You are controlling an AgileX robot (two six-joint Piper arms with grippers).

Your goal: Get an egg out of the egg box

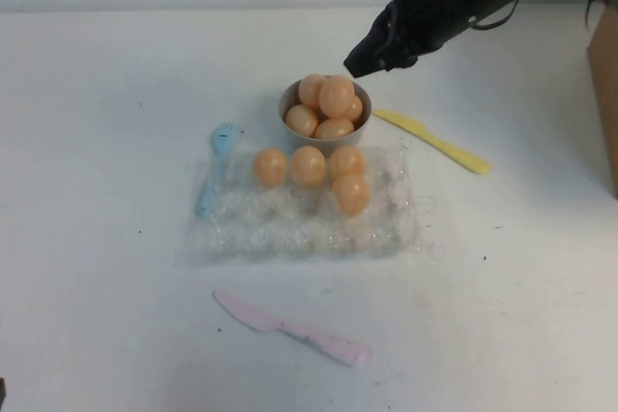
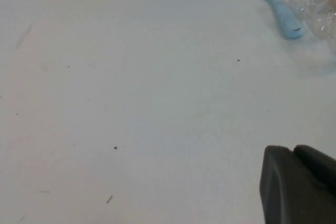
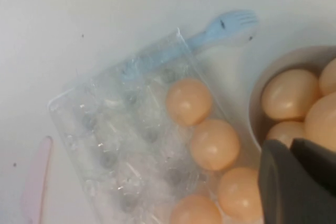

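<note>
The right gripper [image 1: 355, 67], shut on nothing, hangs above the grey bowl [image 1: 293, 99], so the nearest egg [image 1: 346, 160] in the egg box [image 1: 299, 224] lies below, robot-side; the left gripper [image 2: 294, 182] is parked well apart.

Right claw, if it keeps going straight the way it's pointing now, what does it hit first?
Probably the heap of peach-orange eggs in the small grey round bowl. The right claw hangs just above the bowl's far right rim, pointing down-left at it; height is unclear. The left claw is over bare white table.
</note>
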